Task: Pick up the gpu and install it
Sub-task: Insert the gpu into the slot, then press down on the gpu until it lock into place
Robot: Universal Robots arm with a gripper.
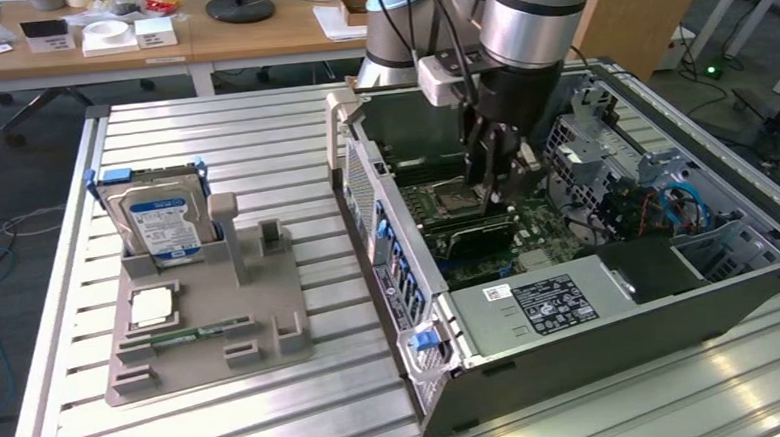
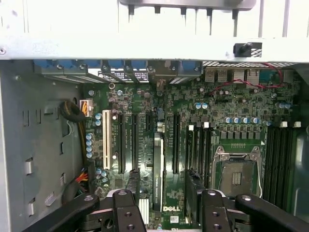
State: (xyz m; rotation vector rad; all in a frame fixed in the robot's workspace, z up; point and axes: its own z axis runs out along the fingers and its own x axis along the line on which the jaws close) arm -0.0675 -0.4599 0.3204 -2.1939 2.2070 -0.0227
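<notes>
**A:** What does the exterior view give?

**B:** 1 open computer case [image 1: 572, 369] at the frame's right, with the gripper [image 1: 495, 178] down inside it. At left, 1 grey tray [image 1: 270, 355] carries 1 hard drive [image 1: 163, 222] and 1 memory stick [image 1: 189, 335].

**A:** And the wrist view?

**B:** The gpu [image 2: 157, 159] stands edge-on in a motherboard slot, between 2 spread fingers [image 2: 133, 181]. The jaws are open and hold nothing. 1 bare CPU socket [image 2: 236, 176] sits nearby.

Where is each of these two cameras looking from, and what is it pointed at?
Exterior view: off the arm, above, looking down at the open computer case and the parts stand; arm and gripper show.
Wrist view: on the wrist, facing into the case at the motherboard; gripper fingers show, open.
Shared: motherboard, CPU socket.
</notes>
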